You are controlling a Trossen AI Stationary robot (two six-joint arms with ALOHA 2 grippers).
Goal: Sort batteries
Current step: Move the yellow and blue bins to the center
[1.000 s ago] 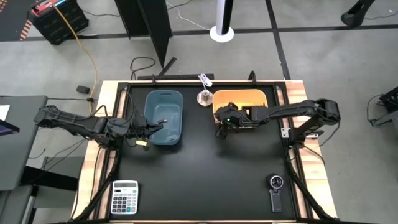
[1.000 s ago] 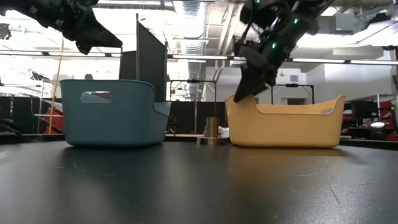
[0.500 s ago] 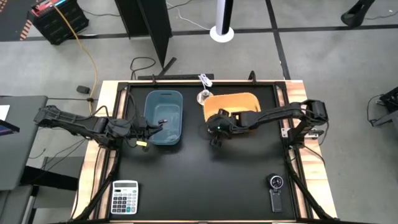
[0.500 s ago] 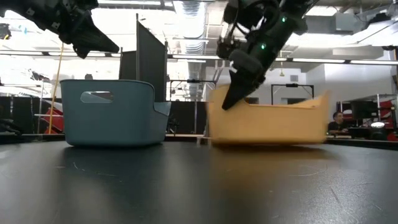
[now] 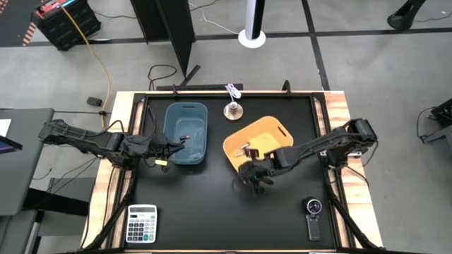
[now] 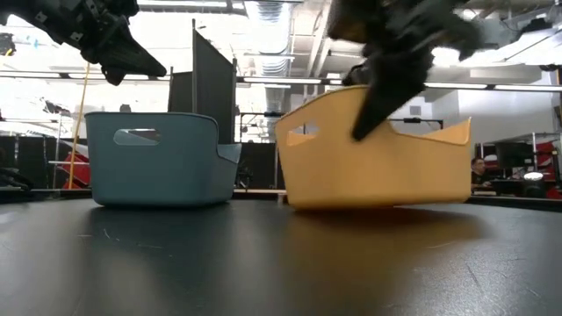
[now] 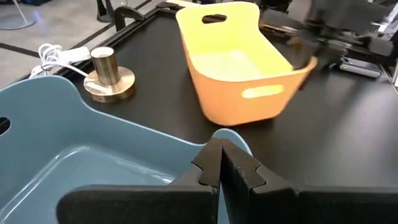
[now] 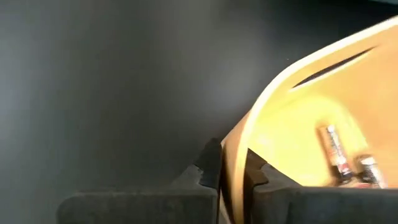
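near the middle of the black worktop [image 5: 212, 204], the right end effector [image 8: 229, 163] pinches the thin wall of the orange bin [image 5: 258, 142], with its two dark fingers nearly shut, one on each side of the rim. the bin is smooth plastic with rounded corners and a slot handle, and it sits turned at an angle. two small batteries [image 8: 347, 160] lie on its floor, just past the end effector; they are little tubes with dark and silvery bands. the left end effector [image 7: 219, 163] hangs over the near edge of the blue bin [image 5: 186, 132], its fingers closed with nothing between them. one small dark battery [image 5: 185, 136] lies inside the blue bin. a round metal weight [image 7: 109, 74] with a white cord stands between the bins.
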